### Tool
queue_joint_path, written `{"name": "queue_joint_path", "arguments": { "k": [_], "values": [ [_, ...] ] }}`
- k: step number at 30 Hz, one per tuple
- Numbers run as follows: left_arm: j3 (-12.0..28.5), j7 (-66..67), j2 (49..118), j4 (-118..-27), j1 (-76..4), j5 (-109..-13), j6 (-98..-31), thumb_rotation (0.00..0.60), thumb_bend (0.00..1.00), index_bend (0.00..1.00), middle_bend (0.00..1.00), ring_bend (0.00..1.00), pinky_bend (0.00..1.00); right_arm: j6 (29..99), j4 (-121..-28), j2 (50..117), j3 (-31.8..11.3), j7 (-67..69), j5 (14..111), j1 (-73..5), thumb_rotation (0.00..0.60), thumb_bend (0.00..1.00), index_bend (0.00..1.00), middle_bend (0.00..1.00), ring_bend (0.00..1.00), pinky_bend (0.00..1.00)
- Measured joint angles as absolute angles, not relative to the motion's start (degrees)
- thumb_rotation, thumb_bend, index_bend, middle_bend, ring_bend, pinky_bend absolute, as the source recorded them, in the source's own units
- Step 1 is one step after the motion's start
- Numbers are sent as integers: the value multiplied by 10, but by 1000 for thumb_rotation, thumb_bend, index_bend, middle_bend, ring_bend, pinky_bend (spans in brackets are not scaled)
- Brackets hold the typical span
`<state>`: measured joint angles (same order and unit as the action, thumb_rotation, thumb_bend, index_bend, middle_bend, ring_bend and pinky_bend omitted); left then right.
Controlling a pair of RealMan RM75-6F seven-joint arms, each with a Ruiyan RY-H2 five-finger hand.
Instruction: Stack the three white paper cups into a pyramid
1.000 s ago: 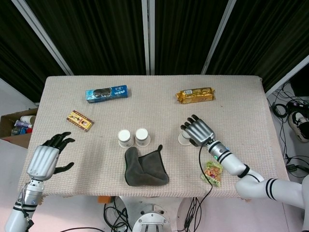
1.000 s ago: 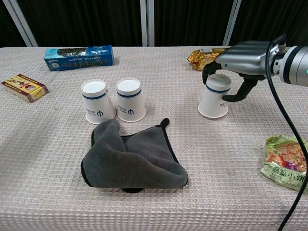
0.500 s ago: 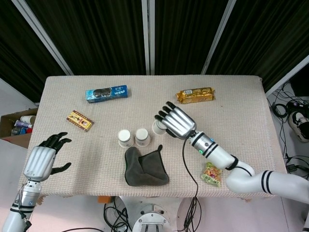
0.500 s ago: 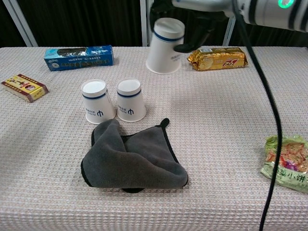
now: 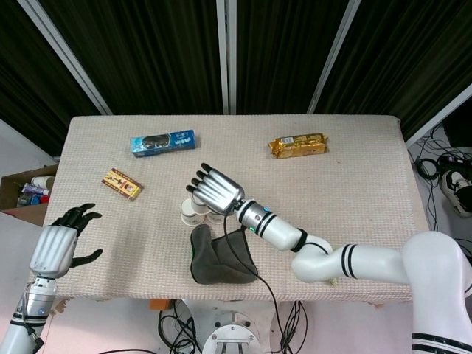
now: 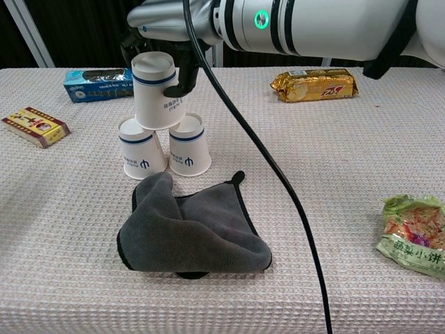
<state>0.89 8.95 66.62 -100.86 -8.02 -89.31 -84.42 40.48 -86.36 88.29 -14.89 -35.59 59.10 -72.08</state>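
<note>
Woven beige tablecloth [image 6: 327, 209] covers the table, black curtains behind. Nearest the robot: one grey cloth [image 6: 191, 233] crumpled just in front of the cups, one snack bag [image 6: 414, 236] at the right edge. Left hand [image 5: 55, 249] hangs off the near left corner, fingers apart, holding nothing. Three white cups: two base cups [image 6: 141, 147] [image 6: 189, 144] upside down, side by side, touching; the third cup [image 6: 158, 90] sits over the seam between them, right hand [image 6: 161, 31] grasping it from the side. Whether it rests on them, cannot tell. Farther back: one yellow box [image 6: 35, 126], one blue packet [image 6: 113, 82], one gold packet [image 6: 316, 84].
</note>
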Motion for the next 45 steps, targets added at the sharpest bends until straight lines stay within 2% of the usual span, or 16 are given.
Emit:
{"name": "queue_joint_path", "arguments": {
  "k": [12,28,45],
  "values": [
    [8,85,669,-1003,-78,-895,-845,600,69,298,178,223,447,407,-849,897,-135,-364,563,-746,600,352,405,385,231,233],
    [10,84,669,-1002,-76,-894,-847,600,69,298,178,223,448,412,-854,891,-123,-359,540,-761,600,336,218,293,225,231],
    [13,87,670,-1004,-78,-895,-845,600,69,297,178,223,448,419,-871,875,-106,-365,518,-770,600,335,203,295,217,226]
  ]
}}
